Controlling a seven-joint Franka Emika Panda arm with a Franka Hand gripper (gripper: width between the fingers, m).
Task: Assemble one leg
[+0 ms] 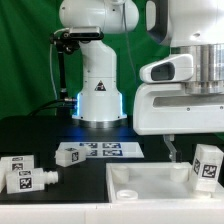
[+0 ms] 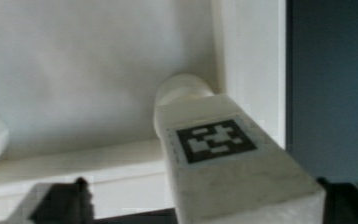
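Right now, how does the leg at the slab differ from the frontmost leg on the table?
The leg at the white slab is upright; the frontmost leg lies on its side. The slab's leg is below the gripper; the frontmost leg is on the black table. Both are white and tagged.

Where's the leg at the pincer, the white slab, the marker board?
leg (image 1: pixel 207 166): exterior view, right side, tagged front face.
white slab (image 1: pixel 150 186): exterior view, bare top surface.
marker board (image 1: pixel 100 152): exterior view, its middle, among the tags.
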